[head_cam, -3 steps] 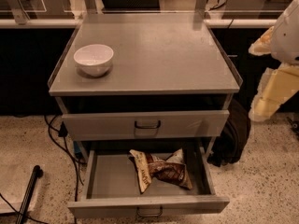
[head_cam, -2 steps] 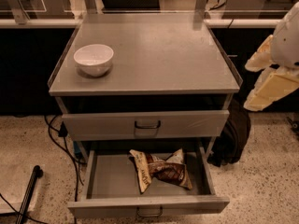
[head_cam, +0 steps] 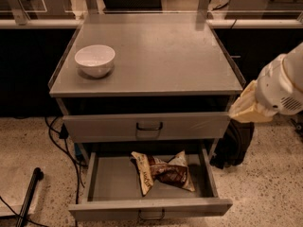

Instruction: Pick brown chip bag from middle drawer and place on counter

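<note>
Gripper [head_cam: 246, 109]: cream, tapered, angled down-left off a white rounded arm [head_cam: 284, 84], just beside the counter's front right corner; spread or closed, cannot tell.
Bag [head_cam: 163, 171]: shiny, crinkled, dark brown with cream ends; lies flat in the open drawer [head_cam: 109, 186], grey metal, shallow.
Counter [head_cam: 161, 56]: matte grey, flat.
Bowl [head_cam: 94, 59]: white, round, on the counter's left.
</note>
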Robot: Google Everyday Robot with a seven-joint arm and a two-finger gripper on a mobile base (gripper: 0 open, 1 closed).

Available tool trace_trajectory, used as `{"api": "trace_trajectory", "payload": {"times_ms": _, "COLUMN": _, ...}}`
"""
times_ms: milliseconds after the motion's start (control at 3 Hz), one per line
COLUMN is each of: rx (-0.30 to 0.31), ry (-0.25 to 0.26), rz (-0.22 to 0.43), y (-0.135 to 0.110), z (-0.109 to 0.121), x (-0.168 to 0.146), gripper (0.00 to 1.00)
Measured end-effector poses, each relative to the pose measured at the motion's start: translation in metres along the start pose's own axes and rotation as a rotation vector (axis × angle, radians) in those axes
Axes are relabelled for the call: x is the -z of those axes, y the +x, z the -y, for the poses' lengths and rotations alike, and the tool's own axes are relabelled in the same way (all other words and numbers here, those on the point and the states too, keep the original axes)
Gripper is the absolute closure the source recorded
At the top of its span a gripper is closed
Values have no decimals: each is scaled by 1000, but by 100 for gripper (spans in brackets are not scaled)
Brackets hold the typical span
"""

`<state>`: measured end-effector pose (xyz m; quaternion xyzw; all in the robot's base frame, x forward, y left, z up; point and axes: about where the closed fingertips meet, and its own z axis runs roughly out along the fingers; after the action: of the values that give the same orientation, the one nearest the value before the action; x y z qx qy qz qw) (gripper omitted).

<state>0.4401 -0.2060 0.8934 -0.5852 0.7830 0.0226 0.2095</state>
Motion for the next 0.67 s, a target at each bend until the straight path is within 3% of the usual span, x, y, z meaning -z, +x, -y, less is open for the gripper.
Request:
{"api": "trace_trajectory", "payload": {"times_ms": 333, "rx": -56, "ry": -69, "rz": 73, "y": 12, "z": -32, "x": -76, "gripper": 100}}
{"api": "trace_trajectory", "payload": {"times_ms": 667, "rx": -55, "ry": -69, "rz": 73, "y": 12, "z": -32, "x": -76, "gripper": 100}}
